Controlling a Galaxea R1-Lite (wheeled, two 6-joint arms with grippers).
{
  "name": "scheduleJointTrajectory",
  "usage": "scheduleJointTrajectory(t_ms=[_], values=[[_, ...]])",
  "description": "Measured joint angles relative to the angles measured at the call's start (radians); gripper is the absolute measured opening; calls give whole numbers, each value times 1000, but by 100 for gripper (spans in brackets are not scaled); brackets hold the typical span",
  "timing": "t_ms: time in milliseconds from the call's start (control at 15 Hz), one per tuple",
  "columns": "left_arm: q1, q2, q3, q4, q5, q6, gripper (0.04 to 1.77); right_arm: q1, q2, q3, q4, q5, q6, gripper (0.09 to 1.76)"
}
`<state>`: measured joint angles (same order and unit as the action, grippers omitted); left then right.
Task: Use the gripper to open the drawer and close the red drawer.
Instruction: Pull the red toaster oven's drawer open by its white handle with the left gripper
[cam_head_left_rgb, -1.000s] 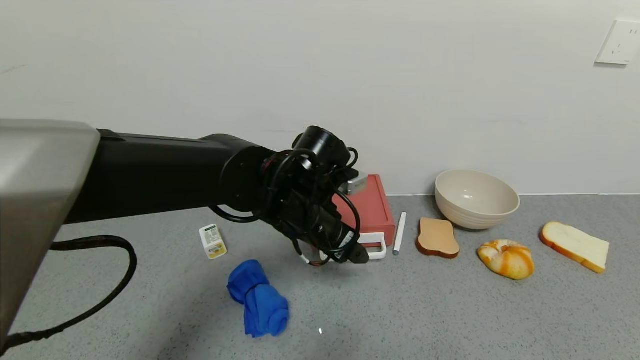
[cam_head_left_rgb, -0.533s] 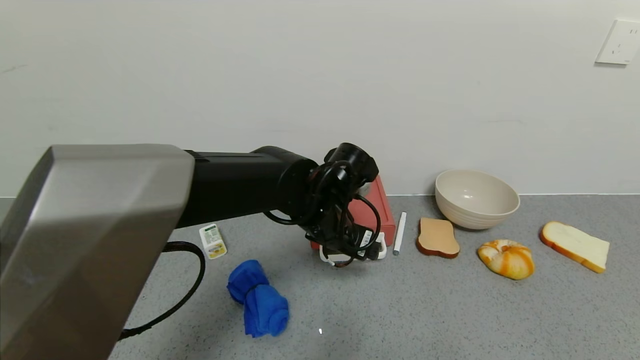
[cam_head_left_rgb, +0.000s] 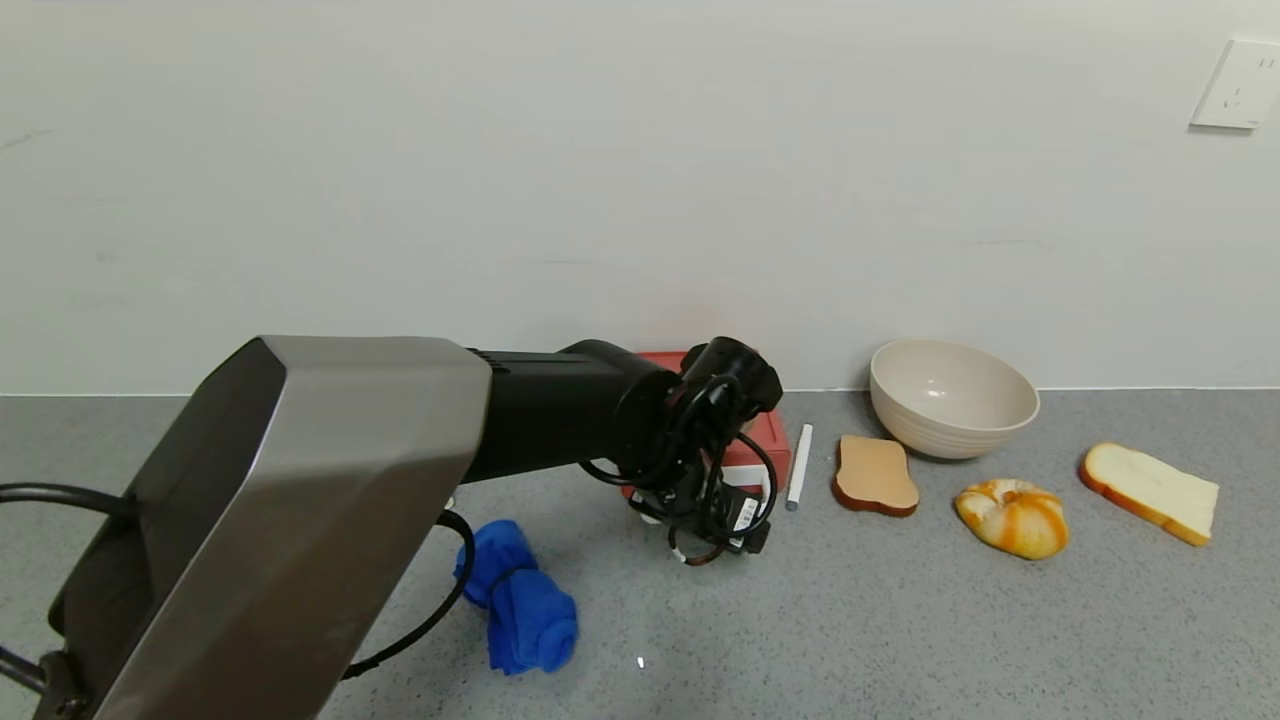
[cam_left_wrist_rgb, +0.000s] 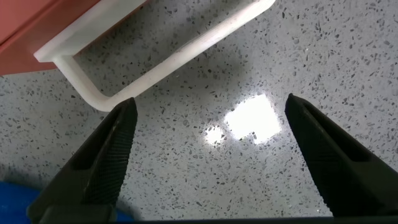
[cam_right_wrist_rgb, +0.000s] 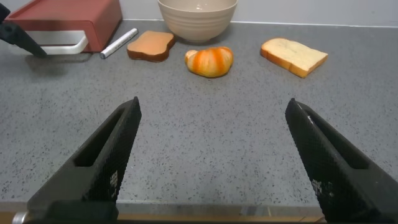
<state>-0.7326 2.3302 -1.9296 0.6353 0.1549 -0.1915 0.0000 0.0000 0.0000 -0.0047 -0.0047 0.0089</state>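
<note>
The left arm's black tool (cam_left_wrist_rgb: 208, 155) is hanging wide open just above the grey speckled desk (cam_head_left_rgb: 900, 620), gripping nothing, one pointed finger (cam_left_wrist_rgb: 106, 155) sitting right beside the corner of the white rectangular loop handle (cam_left_wrist_rgb: 155, 59); whether it is touching cannot be told. In the head view the tool (cam_head_left_rgb: 735, 535) is pointing down at the front edge of the flat salmon-red plastic drawer (cam_head_left_rgb: 755, 435), which is lying against the wall with a white marker pen (cam_head_left_rgb: 798, 466) just beside it. Farther toward the robot's right are lying a brown toast slice (cam_head_left_rgb: 875, 475), a beige bowl (cam_head_left_rgb: 952, 397), an orange-striped bun (cam_head_left_rgb: 1012, 516) and a white bread slice (cam_head_left_rgb: 1150, 492). A crumpled blue cloth (cam_head_left_rgb: 515, 597) is lying near the arm. The right arm's tool (cam_right_wrist_rgb: 208, 158) is hovering wide open and empty, well apart from the drawer.
</note>
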Motion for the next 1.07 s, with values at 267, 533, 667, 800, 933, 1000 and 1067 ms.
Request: scheduleJointTrajectory(t_ms=[267, 533, 667, 800, 933, 1000, 1067], values=[[0, 10, -1, -22, 3, 1, 172, 0, 0, 0, 0, 0, 0, 171], [8, 15, 14, -111, 11, 7, 172, 0, 0, 0, 0, 0, 0, 171], [11, 22, 16, -120, 15, 7, 172, 0, 0, 0, -1, 0, 0, 171], [15, 30, 13, -129, 16, 8, 172, 0, 0, 0, -1, 0, 0, 171], [16, 38, 10, -130, 16, 9, 172, 0, 0, 0, -1, 0, 0, 171], [19, 41, 7, -131, 16, 9, 172, 0, 0, 0, -1, 0, 0, 171], [21, 44, 4, -130, 17, 10, 172, 0, 0, 0, 0, 0, 0, 171]])
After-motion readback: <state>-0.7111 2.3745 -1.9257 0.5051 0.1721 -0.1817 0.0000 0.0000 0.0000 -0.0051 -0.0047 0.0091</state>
